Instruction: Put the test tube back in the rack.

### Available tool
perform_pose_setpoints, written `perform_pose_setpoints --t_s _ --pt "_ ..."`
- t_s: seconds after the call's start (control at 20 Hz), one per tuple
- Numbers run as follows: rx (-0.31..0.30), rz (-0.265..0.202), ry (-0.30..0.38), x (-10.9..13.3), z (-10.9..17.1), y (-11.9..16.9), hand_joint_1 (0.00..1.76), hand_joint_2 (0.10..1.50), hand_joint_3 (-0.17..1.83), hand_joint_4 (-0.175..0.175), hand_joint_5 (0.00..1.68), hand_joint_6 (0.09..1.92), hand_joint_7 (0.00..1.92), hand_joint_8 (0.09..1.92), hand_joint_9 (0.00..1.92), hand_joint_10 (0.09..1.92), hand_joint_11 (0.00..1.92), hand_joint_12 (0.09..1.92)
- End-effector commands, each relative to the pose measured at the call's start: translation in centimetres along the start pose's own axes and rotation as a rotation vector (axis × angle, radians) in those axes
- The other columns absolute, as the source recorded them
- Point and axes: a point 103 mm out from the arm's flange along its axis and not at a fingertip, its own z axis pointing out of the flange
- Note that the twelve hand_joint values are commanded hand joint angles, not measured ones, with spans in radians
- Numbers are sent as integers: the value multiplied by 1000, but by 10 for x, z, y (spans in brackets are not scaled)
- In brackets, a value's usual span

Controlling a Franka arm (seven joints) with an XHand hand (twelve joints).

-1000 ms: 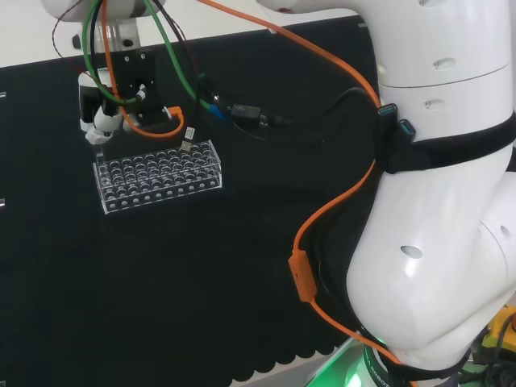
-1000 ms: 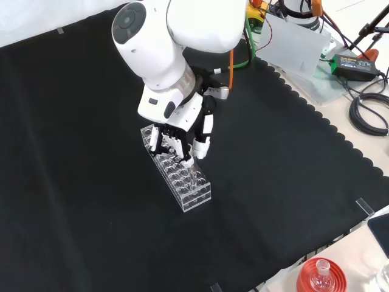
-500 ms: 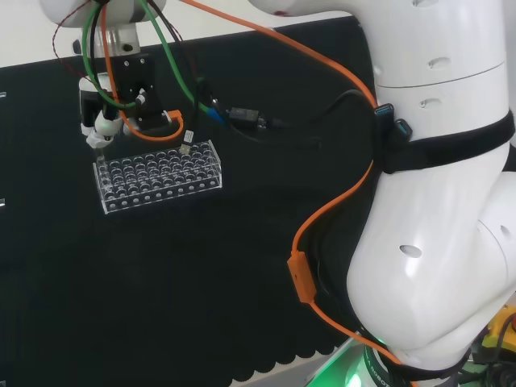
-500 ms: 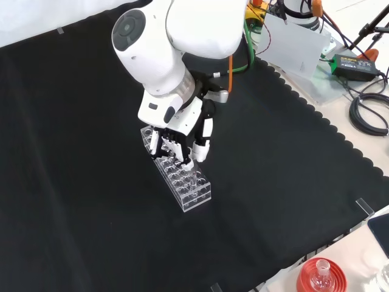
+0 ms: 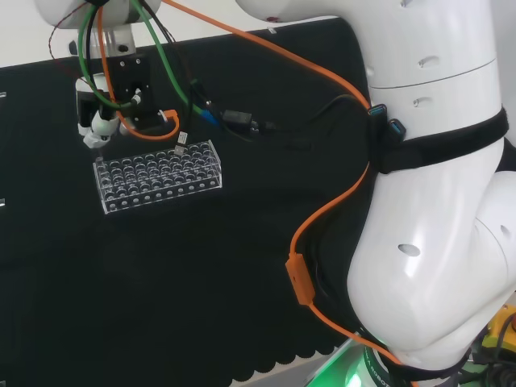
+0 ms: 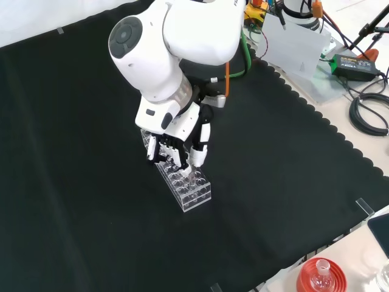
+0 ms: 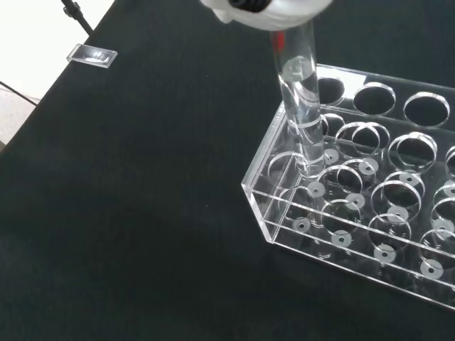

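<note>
Hand (image 6: 182, 143) at about the same height — test tube (image 7: 300, 106) beneath

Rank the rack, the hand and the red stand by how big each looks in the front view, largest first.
1. hand
2. rack, partly hidden under the hand, so its place against the hand is unsure
3. red stand, cut off at the edge and nearer the camera

The rack (image 6: 179, 178) stands on the desk (image 6: 79, 182). In the front view the hand (image 6: 176, 146) hangs above the rack's nearer end. The test tube (image 7: 301, 114) stands upright in a corner hole of the rack, under the hand.
</note>
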Motion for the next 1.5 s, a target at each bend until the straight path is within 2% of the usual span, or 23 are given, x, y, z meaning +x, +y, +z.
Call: perform_pose_setpoints --t_s 0.05,1.4,1.5 --pt "2 -13 -4 1 4 3 1428 1019 -175 -175 1364 230 1534 361 1436 87 490 1371" --pt "22 -9 19 2 27 2 1428 1019 -175 -175 1365 228 1535 358 1438 87 487 1372" --pt "42 -15 64 0 27 2 1427 1019 -175 -175 1366 227 1535 359 1438 87 485 1371"
